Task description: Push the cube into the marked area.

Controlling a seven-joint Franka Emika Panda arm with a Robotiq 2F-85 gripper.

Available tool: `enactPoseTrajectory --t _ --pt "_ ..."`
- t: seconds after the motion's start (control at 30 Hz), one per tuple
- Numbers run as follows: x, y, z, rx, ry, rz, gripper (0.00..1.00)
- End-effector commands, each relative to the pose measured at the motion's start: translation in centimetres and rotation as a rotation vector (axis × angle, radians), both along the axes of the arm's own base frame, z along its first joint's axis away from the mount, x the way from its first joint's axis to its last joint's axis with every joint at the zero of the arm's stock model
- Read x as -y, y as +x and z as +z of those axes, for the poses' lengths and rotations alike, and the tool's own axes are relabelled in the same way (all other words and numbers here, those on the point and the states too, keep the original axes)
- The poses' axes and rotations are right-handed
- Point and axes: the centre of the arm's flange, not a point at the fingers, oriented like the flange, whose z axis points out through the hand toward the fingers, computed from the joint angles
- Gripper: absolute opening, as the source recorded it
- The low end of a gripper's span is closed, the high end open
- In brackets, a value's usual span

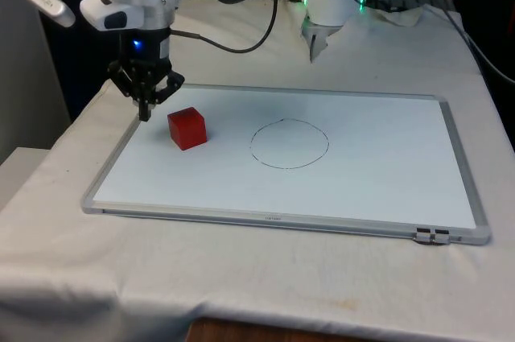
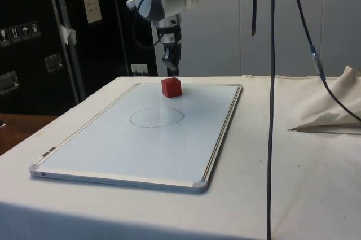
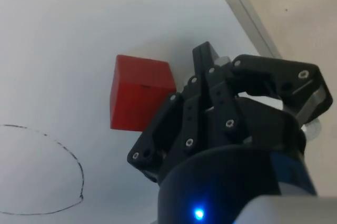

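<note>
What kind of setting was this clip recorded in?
Most likely a robotics lab. A cloth-covered table holds a whiteboard with a drawn circle and a red cube, cables hang overhead, and dark cabinets stand behind.

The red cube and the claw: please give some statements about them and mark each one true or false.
1. The red cube lies inside the drawn circle. False: it sits outside it, toward the front view's left.
2. The claw is beside the cube, on the side away from the circle. True.
3. The claw holds the cube between its fingers. False: the fingers are shut together next to it.
4. The cube rests on the whiteboard. True.
</note>
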Motion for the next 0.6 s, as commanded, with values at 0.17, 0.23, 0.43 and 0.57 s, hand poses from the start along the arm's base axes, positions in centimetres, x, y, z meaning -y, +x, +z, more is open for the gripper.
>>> enactPoseTrajectory --t 0.17,0.23,0.43,0.57 --pt "-0.5 -0.2 -0.5 -0.004 0.047 0.011 0.00" --pt "-0.7 -0.2 -0.8 -0.007 0.069 0.017 0.00" --pt "-1.1 -0.3 -1.2 -0.011 0.111 0.033 0.00" --pt "-1.4 -0.3 -1.5 -0.013 0.137 0.042 0.00"
